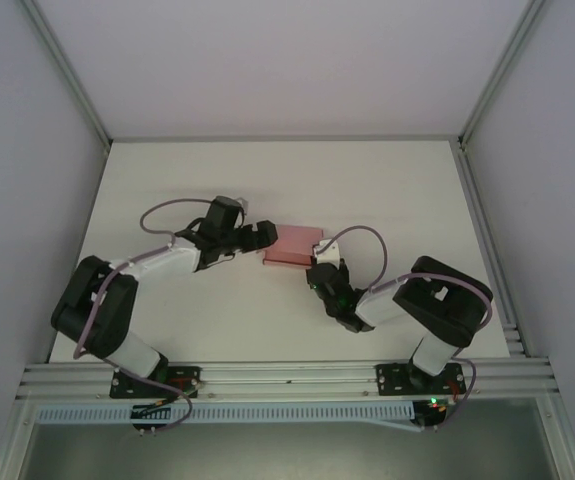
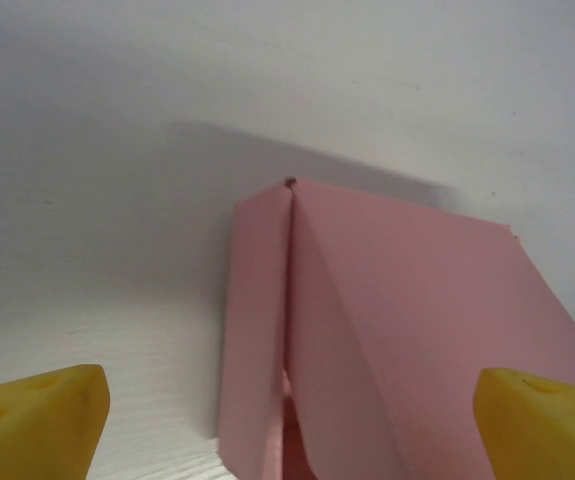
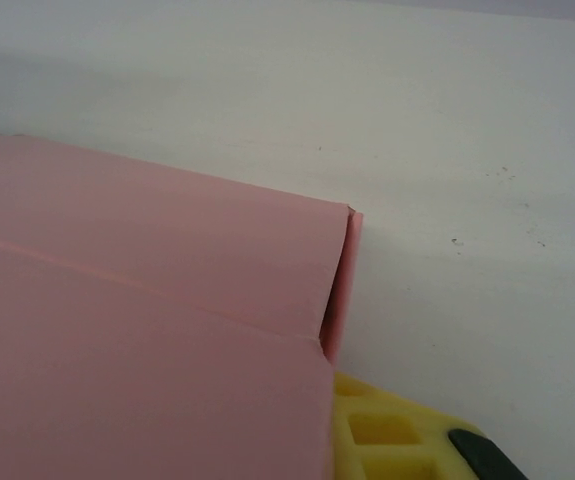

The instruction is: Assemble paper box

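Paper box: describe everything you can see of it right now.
The paper box is pink thin card, folded into a flat rectangle held above the table by the right gripper. Its left end shows flaps meeting at a seam, partly gaping. The open left gripper faces that end; the right gripper sits at its near right corner.

We see a white table point(image 1: 267, 320) boxed in by pale grey walls point(image 1: 27, 150) on three sides, with metal rails point(image 1: 287, 375) along its near edge and right side, under soft, even light.
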